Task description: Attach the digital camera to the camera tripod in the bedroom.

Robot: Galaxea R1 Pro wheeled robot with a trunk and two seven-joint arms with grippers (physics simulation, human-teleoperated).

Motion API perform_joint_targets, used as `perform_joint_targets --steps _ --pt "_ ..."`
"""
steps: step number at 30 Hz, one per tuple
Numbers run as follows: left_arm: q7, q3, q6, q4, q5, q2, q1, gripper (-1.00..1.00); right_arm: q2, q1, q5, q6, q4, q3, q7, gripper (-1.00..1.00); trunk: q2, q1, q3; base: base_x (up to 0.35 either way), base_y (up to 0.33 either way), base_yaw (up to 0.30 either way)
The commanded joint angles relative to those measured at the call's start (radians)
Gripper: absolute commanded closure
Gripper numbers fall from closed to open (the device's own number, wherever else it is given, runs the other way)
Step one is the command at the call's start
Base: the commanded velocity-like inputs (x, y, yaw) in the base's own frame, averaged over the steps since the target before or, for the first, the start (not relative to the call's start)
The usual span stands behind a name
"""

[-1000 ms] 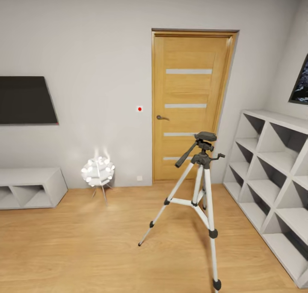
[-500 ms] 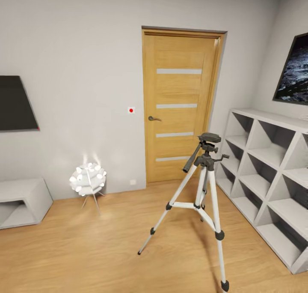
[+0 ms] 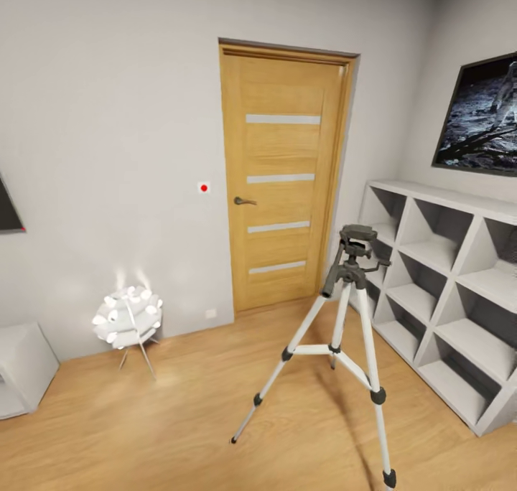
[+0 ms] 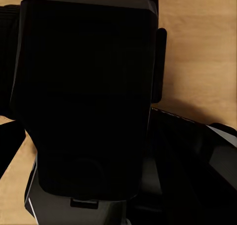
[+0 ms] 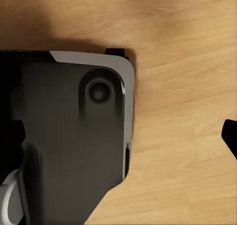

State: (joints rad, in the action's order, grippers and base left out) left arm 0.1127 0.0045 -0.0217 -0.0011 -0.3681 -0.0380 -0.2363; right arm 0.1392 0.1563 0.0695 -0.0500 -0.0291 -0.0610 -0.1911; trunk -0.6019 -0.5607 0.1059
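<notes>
The camera tripod (image 3: 352,274) stands on the light wood floor in the head view, right of centre, in front of the shelves. Its three silver legs are spread, and nothing sits on its black head (image 3: 357,234). The pan handle (image 3: 333,276) slopes down to the left. In the left wrist view a large black boxy shape (image 4: 89,87) sits very close to the lens. I cannot tell whether it is the digital camera or part of my own body. In the right wrist view my dark grey base (image 5: 74,136) is above the floor.
A wooden door (image 3: 280,175) is shut in the pale grey wall behind the tripod. White cube shelves (image 3: 445,290) line the right wall under a framed picture (image 3: 477,114). A glowing ball lamp (image 3: 128,317) and a low white cabinet (image 3: 21,365) stand at the left.
The whole head view has swung to the right: the door, lamp and cabinet have slid left and the framed picture has come in. The tripod itself stands as before.
</notes>
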Motion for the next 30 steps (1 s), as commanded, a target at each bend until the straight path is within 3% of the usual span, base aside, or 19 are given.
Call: perform_joint_targets --steps 1,7,20,30 --pt "0.004 0.000 -0.002 0.000 -0.005 0.000 -0.001 1.00 0.000 0.002 0.007 -0.005 -0.003 -0.007 -0.002 -1.00 -0.001 -0.001 0.002 0.162 0.328 -0.252" --pt "0.004 0.000 0.001 0.000 -0.005 0.000 -0.001 1.00 -0.002 0.002 0.006 0.001 -0.003 -0.007 -0.002 -1.00 -0.001 -0.001 0.002 0.087 0.194 -0.274" --pt "0.003 0.000 0.000 0.000 -0.005 0.000 0.000 1.00 -0.001 0.002 0.002 0.004 -0.003 -0.009 -0.002 -1.00 -0.001 -0.001 0.002 0.008 0.014 -0.291" --pt "0.004 -0.001 -0.002 0.000 -0.003 0.001 -0.001 1.00 0.001 0.002 0.007 -0.002 -0.003 -0.007 -0.002 -1.00 -0.001 -0.001 0.002 0.228 0.207 -0.221"
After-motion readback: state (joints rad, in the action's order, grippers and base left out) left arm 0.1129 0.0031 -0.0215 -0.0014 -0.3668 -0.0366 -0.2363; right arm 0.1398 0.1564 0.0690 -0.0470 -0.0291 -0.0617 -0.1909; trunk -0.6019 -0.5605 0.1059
